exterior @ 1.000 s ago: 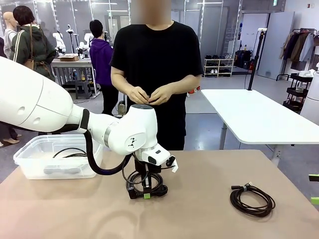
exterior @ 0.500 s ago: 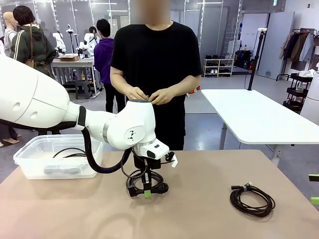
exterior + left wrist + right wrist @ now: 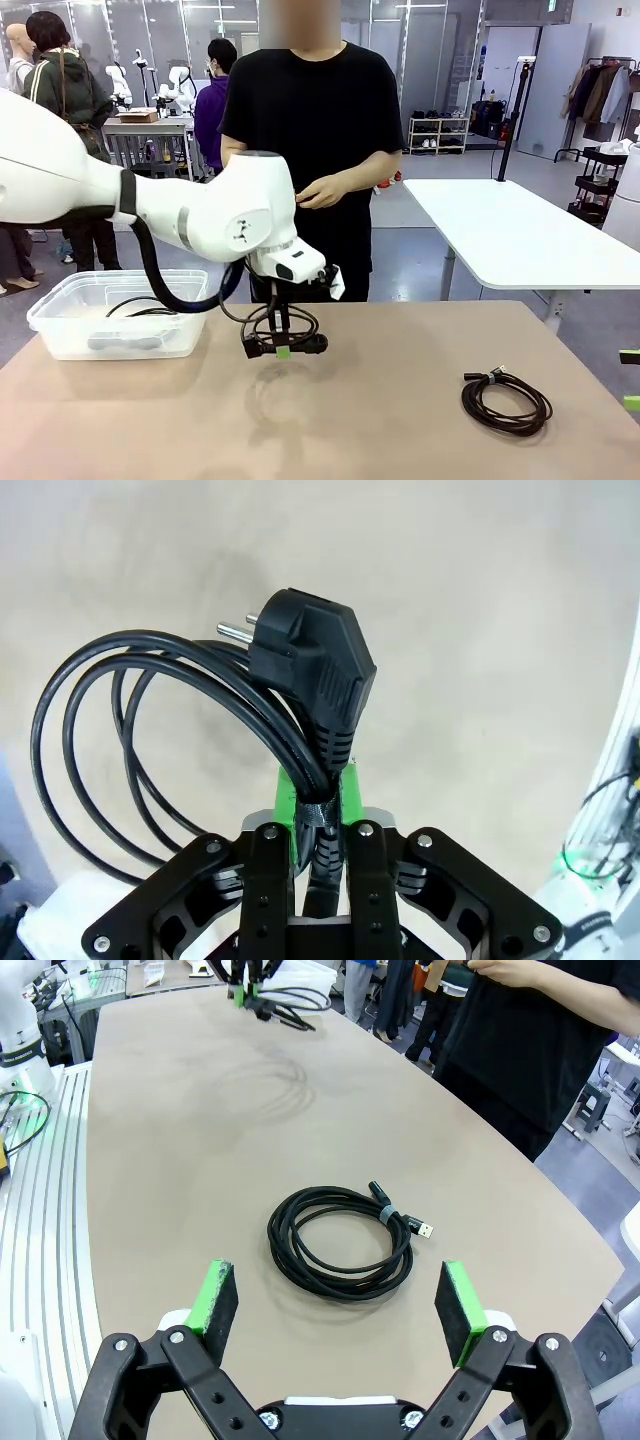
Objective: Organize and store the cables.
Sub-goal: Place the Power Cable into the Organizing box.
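My left gripper is shut on a coiled black cable with a chunky plug and holds it in the air above the table's middle. In the left wrist view the green pads clamp the cord's bundled strands, and the loops hang to one side. A second coiled cable lies flat on the table at the right. My right gripper hovers open just short of that coil, with its fingers spread fully.
A clear plastic bin stands at the table's left edge with a black cable inside. A person in a black shirt stands at the far side, hands held at the waist. A white table stands behind on the right.
My left gripper has lifted the plug cable off the table and carried it up and a little left, toward the bin. The coil on the right has not moved.
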You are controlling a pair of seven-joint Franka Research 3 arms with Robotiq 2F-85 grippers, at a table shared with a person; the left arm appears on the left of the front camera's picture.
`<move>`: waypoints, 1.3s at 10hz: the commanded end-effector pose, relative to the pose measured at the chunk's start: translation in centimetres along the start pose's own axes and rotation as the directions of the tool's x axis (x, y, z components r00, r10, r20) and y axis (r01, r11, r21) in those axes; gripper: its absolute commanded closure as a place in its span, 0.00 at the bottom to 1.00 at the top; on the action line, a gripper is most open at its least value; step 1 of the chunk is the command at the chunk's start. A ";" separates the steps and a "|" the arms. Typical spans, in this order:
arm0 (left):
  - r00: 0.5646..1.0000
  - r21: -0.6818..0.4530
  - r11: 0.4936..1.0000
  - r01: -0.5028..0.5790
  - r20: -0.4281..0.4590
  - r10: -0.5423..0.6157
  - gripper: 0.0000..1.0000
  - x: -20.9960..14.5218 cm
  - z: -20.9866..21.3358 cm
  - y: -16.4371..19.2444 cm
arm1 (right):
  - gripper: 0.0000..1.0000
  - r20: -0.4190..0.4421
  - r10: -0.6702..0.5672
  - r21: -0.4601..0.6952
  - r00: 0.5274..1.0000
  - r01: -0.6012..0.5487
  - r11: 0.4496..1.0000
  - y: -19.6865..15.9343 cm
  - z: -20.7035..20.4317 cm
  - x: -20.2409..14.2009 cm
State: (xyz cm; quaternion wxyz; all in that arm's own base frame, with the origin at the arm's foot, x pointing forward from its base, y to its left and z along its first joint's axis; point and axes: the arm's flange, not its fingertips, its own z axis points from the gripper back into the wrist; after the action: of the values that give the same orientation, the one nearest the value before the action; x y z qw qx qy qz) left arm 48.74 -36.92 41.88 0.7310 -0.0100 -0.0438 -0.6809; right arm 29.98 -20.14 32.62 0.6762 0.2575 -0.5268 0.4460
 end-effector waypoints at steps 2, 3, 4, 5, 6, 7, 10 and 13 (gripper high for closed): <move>0.998 0.023 0.997 0.068 0.006 -0.068 1.00 -2.9 3.2 -1.8 | 0.00 0.008 -0.006 -0.008 1.000 0.006 1.000 -0.1 0.1 0.4; 0.997 0.022 0.997 0.073 0.005 -0.073 1.00 -3.1 3.6 -1.9 | 0.00 0.008 -0.006 -0.008 1.000 0.006 1.000 -0.1 0.1 0.4; 0.996 0.021 0.995 0.093 0.005 -0.093 1.00 -3.1 3.6 -2.0 | 0.00 0.008 -0.006 -0.008 1.000 0.006 1.000 -0.1 0.1 0.4; 0.999 0.044 0.998 0.053 -0.005 -0.053 1.00 -1.9 3.5 -1.3 | 0.00 0.008 -0.006 -0.008 1.000 0.006 1.000 -0.1 0.1 0.4; 0.999 0.044 0.998 0.053 -0.005 -0.053 1.00 -1.9 3.5 -1.3 | 0.00 0.008 -0.006 -0.008 1.000 0.006 1.000 -0.1 0.1 0.4; 0.999 0.044 0.998 0.053 -0.005 -0.053 1.00 -1.9 3.5 -1.3 | 0.00 0.008 -0.006 -0.008 1.000 0.006 1.000 -0.1 0.1 0.4; 0.999 0.044 0.998 0.053 -0.005 -0.053 1.00 -1.9 3.5 -1.3 | 0.00 0.008 -0.006 -0.008 1.000 0.006 1.000 -0.1 0.1 0.4; 0.991 -0.016 0.991 0.132 0.039 -0.131 0.81 -5.9 8.7 0.7 | 0.00 0.008 -0.006 -0.008 1.000 0.006 1.000 -0.1 0.1 0.4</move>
State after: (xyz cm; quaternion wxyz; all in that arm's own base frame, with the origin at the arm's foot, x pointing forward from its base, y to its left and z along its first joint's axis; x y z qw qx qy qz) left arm 47.90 -33.15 46.73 0.6968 -0.0070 -0.0517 -0.7154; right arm 29.98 -20.15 32.63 0.6763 0.2573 -0.5268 0.4459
